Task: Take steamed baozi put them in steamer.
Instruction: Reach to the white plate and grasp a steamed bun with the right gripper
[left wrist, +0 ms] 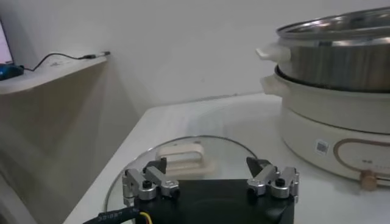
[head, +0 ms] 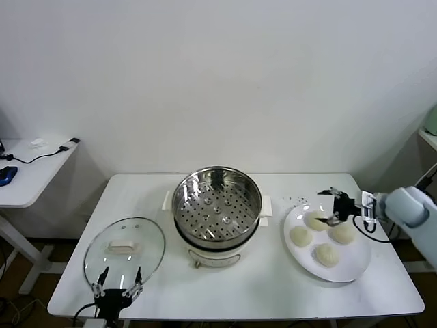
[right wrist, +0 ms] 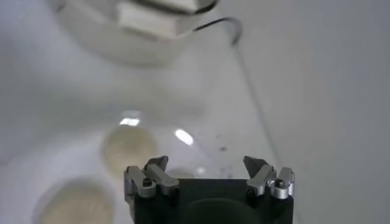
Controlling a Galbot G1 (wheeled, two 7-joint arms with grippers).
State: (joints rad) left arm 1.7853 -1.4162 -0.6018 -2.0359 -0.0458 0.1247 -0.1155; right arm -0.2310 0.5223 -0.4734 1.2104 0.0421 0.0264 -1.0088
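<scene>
The steamer (head: 217, 208) stood at the centre of the head view on the white table (head: 266, 280), its shiny perforated pot uncovered on the cream base. To its right, at the right side of the frame, a white plate (head: 355, 266) carried four steamed baozi (head: 326, 255): one toward the upper left of the plate, one at the left, one at the right and one nearest the lower edge. The right gripper (head: 332, 207) reached in from the right edge of the frame and hung over the upper part of the plate, just above the upper-left bun, its fingers spread apart with nothing between them. In the right wrist view the same spread fingers (right wrist: 148, 178) framed pale buns (right wrist: 127, 148) blurred on the plate beneath. At the lower left of the head view lay the glass lid (head: 124, 251) with its cream handle. The left gripper (head: 117, 281) waited at the near rim of that lid, fingers likewise parted and holding nothing; the left wrist view showed the lid (left wrist: 183, 159) ahead of it and the steamer (left wrist: 335, 97) at the upper right
</scene>
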